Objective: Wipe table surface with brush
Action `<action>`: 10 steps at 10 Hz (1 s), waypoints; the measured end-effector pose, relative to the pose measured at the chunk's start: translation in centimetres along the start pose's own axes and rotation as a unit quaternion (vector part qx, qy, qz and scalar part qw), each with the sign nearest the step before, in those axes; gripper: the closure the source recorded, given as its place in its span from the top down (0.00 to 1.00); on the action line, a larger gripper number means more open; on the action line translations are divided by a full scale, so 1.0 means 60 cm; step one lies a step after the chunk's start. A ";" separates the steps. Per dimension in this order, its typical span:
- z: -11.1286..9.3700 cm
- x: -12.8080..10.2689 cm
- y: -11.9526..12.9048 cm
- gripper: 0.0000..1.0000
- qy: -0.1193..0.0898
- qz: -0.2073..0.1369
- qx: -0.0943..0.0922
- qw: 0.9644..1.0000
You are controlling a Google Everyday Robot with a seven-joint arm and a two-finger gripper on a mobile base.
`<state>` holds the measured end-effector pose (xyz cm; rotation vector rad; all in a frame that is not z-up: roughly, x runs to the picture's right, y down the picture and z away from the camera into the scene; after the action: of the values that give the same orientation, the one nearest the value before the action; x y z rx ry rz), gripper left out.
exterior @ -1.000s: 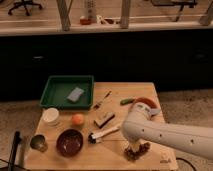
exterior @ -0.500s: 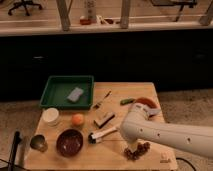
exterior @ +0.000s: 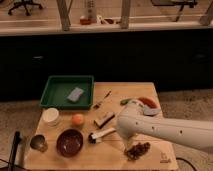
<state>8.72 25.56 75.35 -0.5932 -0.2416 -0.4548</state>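
— Camera position?
— One view only: raised, at the near edge of the table surface [exterior: 131, 94], angled down, facing the dark counter [exterior: 125, 55] behind. The whole tabletop is in frame, at mid-range.
— Gripper?
— The gripper [exterior: 119, 132] is mid-table, apparently masked by the white arm [exterior: 170, 132], which enters from the frame's lower right.
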 end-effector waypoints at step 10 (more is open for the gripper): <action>0.049 -0.003 -0.046 0.80 -0.022 0.025 -0.004 0.999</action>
<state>6.98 25.31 79.01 -0.6166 -0.2656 -0.3959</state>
